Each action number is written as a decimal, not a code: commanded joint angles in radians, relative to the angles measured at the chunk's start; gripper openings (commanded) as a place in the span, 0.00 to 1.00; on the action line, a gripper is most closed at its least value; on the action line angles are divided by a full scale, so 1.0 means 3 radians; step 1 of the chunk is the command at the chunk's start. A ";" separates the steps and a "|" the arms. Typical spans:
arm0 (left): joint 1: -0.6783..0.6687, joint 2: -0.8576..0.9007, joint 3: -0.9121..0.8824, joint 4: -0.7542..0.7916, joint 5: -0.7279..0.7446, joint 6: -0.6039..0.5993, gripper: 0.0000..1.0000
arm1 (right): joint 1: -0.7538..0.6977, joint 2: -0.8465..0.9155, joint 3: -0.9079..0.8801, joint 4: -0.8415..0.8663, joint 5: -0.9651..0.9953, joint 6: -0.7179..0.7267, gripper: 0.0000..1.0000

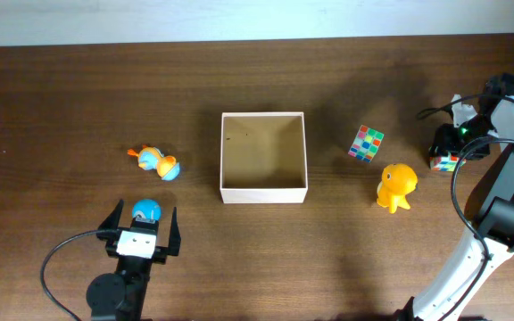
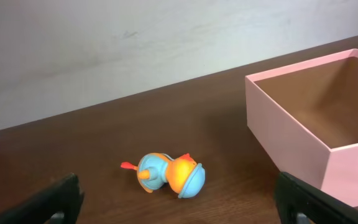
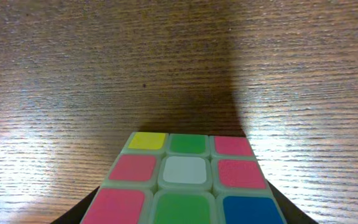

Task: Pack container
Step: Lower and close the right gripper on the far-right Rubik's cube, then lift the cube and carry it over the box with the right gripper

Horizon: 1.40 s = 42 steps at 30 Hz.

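The left gripper point(image 1: 146, 214) lies nearest, at the table's point(image 1: 61, 107) front left, its fingers point(image 2: 58, 202) spread wide and holding nothing. Only their dark tips enter the bottom corners of the left wrist view. From overhead, a small blue round thing point(image 1: 145, 210) shows between them; whether it is a toy or part of the arm is hard to tell.

Just beyond lies an orange and blue toy point(image 1: 156, 163), tipped on its side point(image 2: 166, 175). To the right front a yellow duck point(image 1: 396, 185) stands apart from the rest.

The container point(image 1: 263, 193) sits in the middle of the table, open, its tan floor bare. In the left wrist view its near wall point(image 2: 291, 121) looks pinkish and its right side is cut off.

At the far right the right gripper point(image 1: 446, 157) is down over a colour cube point(image 1: 447, 164). The right wrist view shows only the cube's point(image 3: 185, 186) top squares, with dark jaws at either lower corner. Whether they pinch it cannot be told.

A second cube point(image 1: 365, 143) rests tilted between the container and the duck, a little farther back.
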<state>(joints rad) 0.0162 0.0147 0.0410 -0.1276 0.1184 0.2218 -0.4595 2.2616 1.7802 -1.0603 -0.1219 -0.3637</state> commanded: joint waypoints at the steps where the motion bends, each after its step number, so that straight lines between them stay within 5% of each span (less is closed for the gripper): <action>1: 0.0020 -0.0029 -0.0023 0.0008 -0.0024 0.0038 0.99 | -0.0018 0.0020 -0.0019 0.0003 -0.0022 0.0098 0.52; 17: 0.0020 -0.0029 -0.0023 0.0008 -0.0024 0.0038 0.99 | -0.0018 0.0019 0.0740 -0.0459 -0.0306 0.0371 0.50; 27: 0.0020 -0.0029 -0.0023 0.0008 -0.0024 0.0038 0.99 | 0.0047 0.0019 0.1651 -0.0988 -0.1260 0.0356 0.50; 42: 0.0020 -0.0029 -0.0023 0.0008 -0.0024 0.0038 0.99 | 0.1010 -0.0071 0.2342 -0.1366 -0.2468 0.0111 0.48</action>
<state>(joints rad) 0.0162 0.0147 0.0410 -0.1276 0.1184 0.2218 -0.2352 2.2620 2.4516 -1.4654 -0.7376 -0.2939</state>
